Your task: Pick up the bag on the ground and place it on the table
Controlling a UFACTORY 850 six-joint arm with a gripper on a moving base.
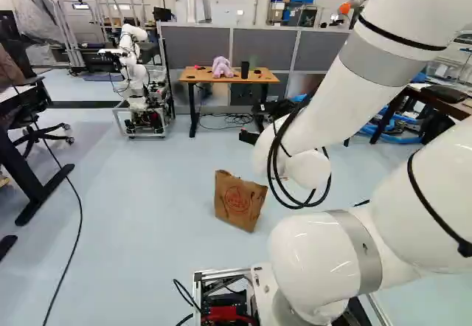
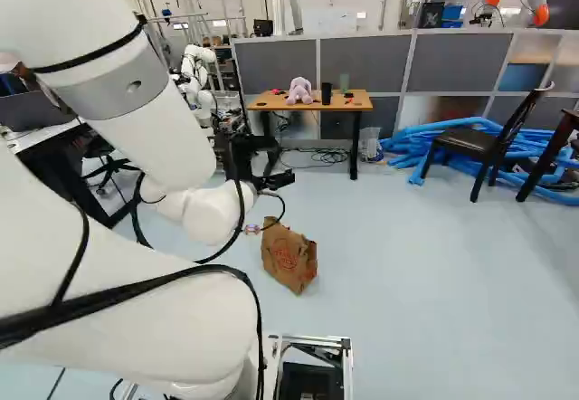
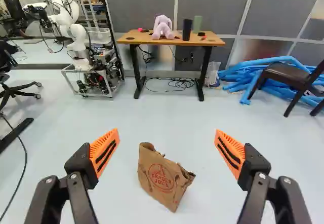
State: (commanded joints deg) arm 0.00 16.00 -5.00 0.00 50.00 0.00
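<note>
Firstly, left base view. Landmark: the wooden table [image 1: 203,77], taken as the goal. The paper bag [image 1: 240,202] is on the floor, on the robot's side of the table, print facing the base. It appears to stand on its bottom, crumpled mouth up, so presumably still to be lifted. The arm [image 1: 324,105] is bent high on the near side of the table, likely to leave room for reaching down. Another robot [image 1: 133,68] stands beside the table, apart from the work.

Right base view: same bag, well apart from the table legs. A chair [image 2: 479,147] and blue tubing [image 2: 407,147] lie off to the table's right, probably out of the carrying path.

Wrist view: gripper [image 3: 166,131] pointed towards the table, fingers wide apart, nothing between the orange pads [image 3: 104,152]. The bag is ahead and lower, not touched; the spread would suit straddling its mouth. Next, I judge, lower and advance; thin paper may crumple or tip if nudged. On the table a plush toy [image 3: 163,27], dark cup [image 3: 187,30] and green cup [image 3: 197,24] stand near the middle, so the bag's landing spot should avoid them.
</note>
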